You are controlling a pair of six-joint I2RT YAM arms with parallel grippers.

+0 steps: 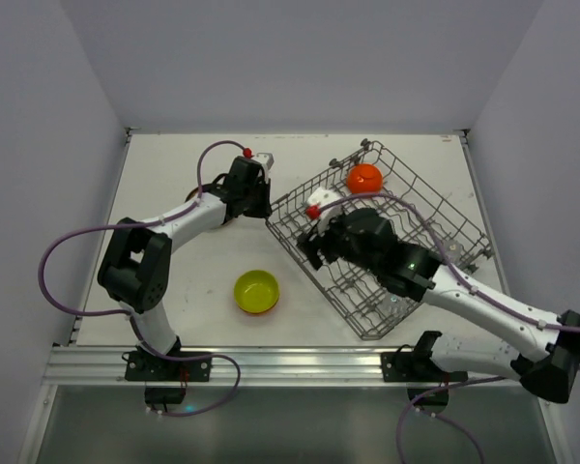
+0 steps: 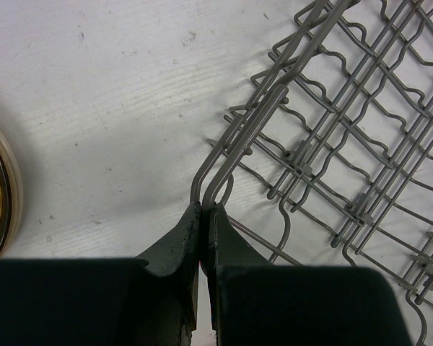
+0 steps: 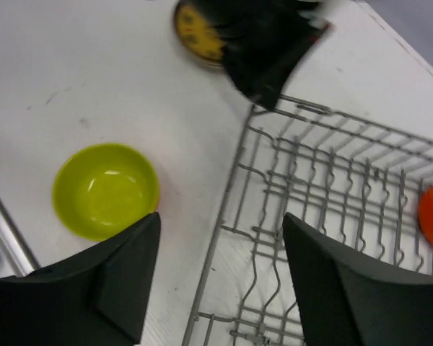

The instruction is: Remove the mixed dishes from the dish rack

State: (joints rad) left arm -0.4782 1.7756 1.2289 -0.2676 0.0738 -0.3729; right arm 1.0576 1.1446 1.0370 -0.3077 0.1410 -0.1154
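my left pincer (image 2: 202,210) is clamped shut on the dish rack (image 2: 361,130) corner, lower centre; right pincer (image 3: 220,220) gapes wide, empty.

Left arm (image 1: 179,224): elbow folded out to the left, forearm reaching to the left corner of the dish rack (image 1: 420,208).
Left gripper (image 2: 202,213): fingers pressed together, pinching the rim wire at that corner.
Right arm (image 1: 483,304): stretched leftward over the rack's near side.
Right gripper (image 3: 220,220): fingers spread wide, nothing between them, poised above the rack's near-left rim.
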